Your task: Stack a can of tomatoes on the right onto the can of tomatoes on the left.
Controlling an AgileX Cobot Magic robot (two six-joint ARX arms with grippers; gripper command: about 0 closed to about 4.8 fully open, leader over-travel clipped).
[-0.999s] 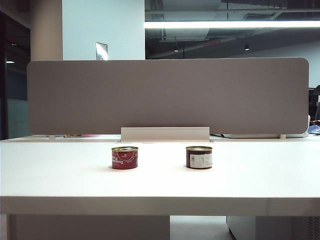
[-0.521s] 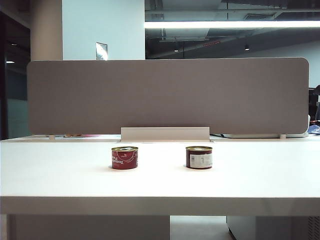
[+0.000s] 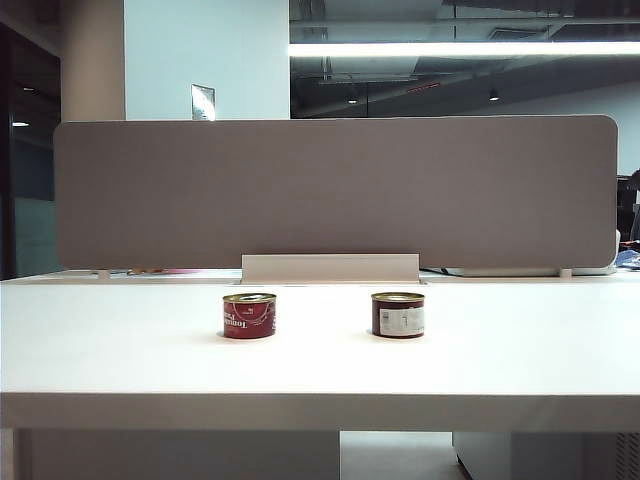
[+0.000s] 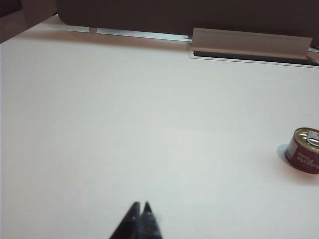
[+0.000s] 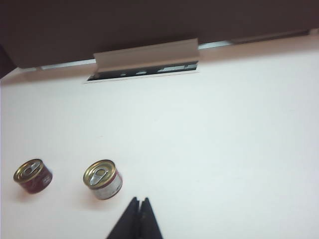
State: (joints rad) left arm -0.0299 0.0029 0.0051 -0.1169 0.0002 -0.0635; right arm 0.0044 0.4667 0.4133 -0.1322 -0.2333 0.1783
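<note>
Two short tomato cans stand upright and apart on the white table (image 3: 520, 360). The left can (image 3: 249, 315) shows a red label; it also appears in the left wrist view (image 4: 305, 150) and in the right wrist view (image 5: 32, 176). The right can (image 3: 398, 314) shows a dark side with a white label panel, and its gold pull-tab lid shows in the right wrist view (image 5: 102, 179). My right gripper (image 5: 140, 200) is shut and empty high above the table. Far from the left can, my left gripper (image 4: 141, 204) is shut and empty. Neither gripper shows in the exterior view.
A grey partition panel (image 3: 335, 190) stands along the table's far edge. At its foot lies a long white cable-tray box (image 3: 330, 268), behind the cans.
The exterior view looks the same throughout: both cans stay put and no arm enters it.
</note>
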